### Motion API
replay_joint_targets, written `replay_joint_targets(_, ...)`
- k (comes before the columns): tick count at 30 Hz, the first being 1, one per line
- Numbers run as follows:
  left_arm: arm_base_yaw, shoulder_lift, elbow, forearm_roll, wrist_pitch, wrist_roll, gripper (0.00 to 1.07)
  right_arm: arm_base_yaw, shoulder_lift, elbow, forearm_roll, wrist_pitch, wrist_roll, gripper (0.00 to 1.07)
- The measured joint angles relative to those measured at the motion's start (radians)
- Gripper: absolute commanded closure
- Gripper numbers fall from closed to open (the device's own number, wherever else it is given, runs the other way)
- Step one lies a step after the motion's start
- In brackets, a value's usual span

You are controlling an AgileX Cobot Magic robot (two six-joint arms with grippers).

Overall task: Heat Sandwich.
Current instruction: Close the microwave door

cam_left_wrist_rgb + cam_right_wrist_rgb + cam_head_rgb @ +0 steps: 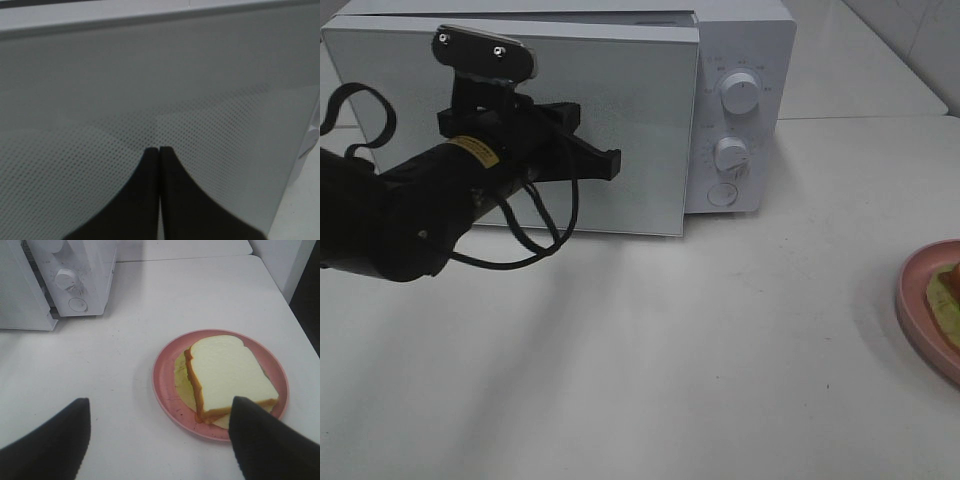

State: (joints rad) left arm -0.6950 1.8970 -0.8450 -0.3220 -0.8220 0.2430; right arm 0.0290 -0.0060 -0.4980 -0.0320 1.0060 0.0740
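The sandwich (230, 372), white bread with a brown crust and a pale green layer, lies on a round pink plate (165, 375). Only a sliver of sandwich (950, 295) and plate (920, 300) shows at the exterior view's right edge. My right gripper (161, 401) hovers above the near side of the plate, open, with nothing between its fingers. The white microwave (740, 60) stands at the back of the table. Its grey door (620, 90) looks slightly ajar. My left gripper (612, 165) is shut, its tips (159, 150) pointing at the door's meshed window (200, 115), close to it or touching.
Two knobs (740, 95) (731, 153) and a round button (722, 194) sit on the microwave's right panel. The white table (700, 340) stretches between microwave and plate. A black cable (535, 235) loops under the left arm.
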Motion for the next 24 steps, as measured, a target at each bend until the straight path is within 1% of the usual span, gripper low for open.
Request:
replay_joint_targets(2, -0.004, 0.009, -0.018, -0.011, 0.008, 0.007, 1.07, 0.000, 0.000, 0.000, 0.000, 0.000, 0.000, 0.32)
replay_joint_targets(6, -0.007, 0.049, -0.091, -0.039, 0.031, 0.020, 1.07, 0.000, 0.000, 0.000, 0.000, 0.000, 0.000, 0.32)
replay_joint_targets(7, -0.007, 0.049, -0.091, -0.039, 0.031, 0.020, 1.07, 0.000, 0.000, 0.000, 0.000, 0.000, 0.000, 0.32)
replay_joint_targets(10, -0.012, 0.077, -0.146, -0.041, 0.072, 0.023, 1.07, 0.000, 0.000, 0.000, 0.000, 0.000, 0.000, 0.32)
replay_joint_targets(11, -0.012, 0.077, -0.146, -0.041, 0.072, 0.023, 1.07, 0.000, 0.000, 0.000, 0.000, 0.000, 0.000, 0.32)
replay_joint_targets(16, -0.024, 0.116, -0.212, -0.045, 0.123, 0.035, 1.07, 0.000, 0.000, 0.000, 0.000, 0.000, 0.000, 0.32)
replay_joint_targets(17, -0.024, 0.116, -0.212, -0.045, 0.123, 0.035, 1.07, 0.000, 0.000, 0.000, 0.000, 0.000, 0.000, 0.32)
replay_joint_targets(20, -0.026, 0.135, -0.260, -0.078, 0.159, 0.063, 1.07, 0.000, 0.000, 0.000, 0.000, 0.000, 0.000, 0.32)
replay_joint_targets(21, -0.026, 0.135, -0.260, -0.078, 0.159, 0.063, 1.07, 0.000, 0.000, 0.000, 0.000, 0.000, 0.000, 0.32)
replay_joint_targets(24, -0.034, 0.145, -0.296, -0.095, 0.218, 0.090, 1.07, 0.000, -0.001, 0.000, 0.000, 0.000, 0.000, 0.32)
